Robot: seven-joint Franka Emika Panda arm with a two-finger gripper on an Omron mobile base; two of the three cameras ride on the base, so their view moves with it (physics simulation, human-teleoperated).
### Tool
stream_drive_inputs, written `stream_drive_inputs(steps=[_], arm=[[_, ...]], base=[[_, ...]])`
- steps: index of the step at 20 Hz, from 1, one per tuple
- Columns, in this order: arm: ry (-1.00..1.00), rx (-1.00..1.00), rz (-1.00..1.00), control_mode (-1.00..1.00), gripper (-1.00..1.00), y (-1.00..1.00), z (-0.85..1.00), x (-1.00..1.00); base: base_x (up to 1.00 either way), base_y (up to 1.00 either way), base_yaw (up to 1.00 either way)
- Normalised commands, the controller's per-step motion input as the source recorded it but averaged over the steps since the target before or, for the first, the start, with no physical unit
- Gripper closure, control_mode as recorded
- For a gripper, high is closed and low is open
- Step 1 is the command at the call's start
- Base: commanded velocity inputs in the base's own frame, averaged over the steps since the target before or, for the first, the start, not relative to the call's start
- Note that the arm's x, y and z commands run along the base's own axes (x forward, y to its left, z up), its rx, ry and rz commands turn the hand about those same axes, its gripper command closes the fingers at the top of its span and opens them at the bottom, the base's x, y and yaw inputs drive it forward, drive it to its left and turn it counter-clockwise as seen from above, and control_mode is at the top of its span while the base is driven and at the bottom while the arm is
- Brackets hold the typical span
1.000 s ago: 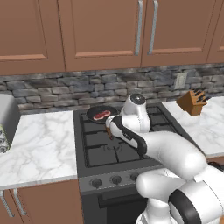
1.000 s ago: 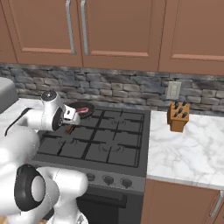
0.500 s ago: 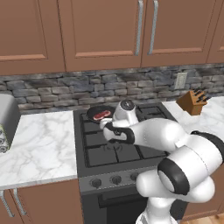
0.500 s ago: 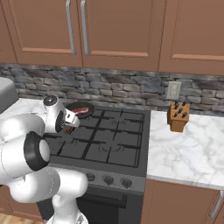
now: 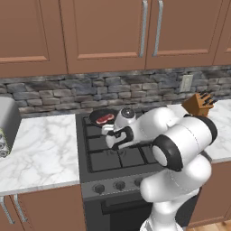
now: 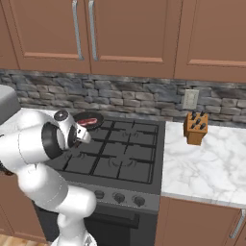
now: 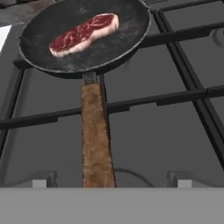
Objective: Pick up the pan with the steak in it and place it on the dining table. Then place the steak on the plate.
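Observation:
The black pan [image 7: 74, 48] rests on the back left burner of the stove, its brown wooden handle [image 7: 96, 135] pointing toward my hand. The red-pink steak [image 7: 83, 33] lies flat inside it. My gripper [image 7: 109, 180] is open, with one fingertip on each side of the handle's near end and apart from it. From the base, the pan [image 5: 102, 117] with the steak [image 5: 105, 119] sits just behind my gripper [image 5: 115, 140]; from the other side the pan [image 6: 89, 118] lies beyond my wrist. The dining table and the plate are out of view.
The black stove grates [image 5: 117, 155] spread in front of the pan. A wooden knife block [image 6: 194, 128] stands on the right marble counter [image 6: 211, 168]. A metal toaster [image 5: 6, 126] sits on the left counter [image 5: 40, 149]. Wood cabinets hang overhead.
My hand has come down and to the left, toward the pan's handle, while the arm's elbow swung forward. Pan and steak have not moved.

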Motion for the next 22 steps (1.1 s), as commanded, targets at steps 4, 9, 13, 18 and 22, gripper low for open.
stream_drive_inputs(steps=[4,9,13,18,22], arm=[[0.02,0.02,-0.03,-1.00,-1.00,0.12,-0.40,0.39],[0.02,0.01,-0.02,-1.00,-1.00,0.19,-0.36,0.36],[0.02,0.00,-0.01,-1.00,-1.00,0.16,-0.33,0.25],[0.02,-0.02,0.00,-1.00,1.00,0.12,-0.30,0.16],[0.00,0.00,0.00,-1.00,1.00,0.00,0.00,0.00]], base=[[0.00,0.00,0.00],[0.00,0.00,0.00],[0.00,0.00,0.00],[0.00,0.00,0.00],[0.00,0.00,0.00]])
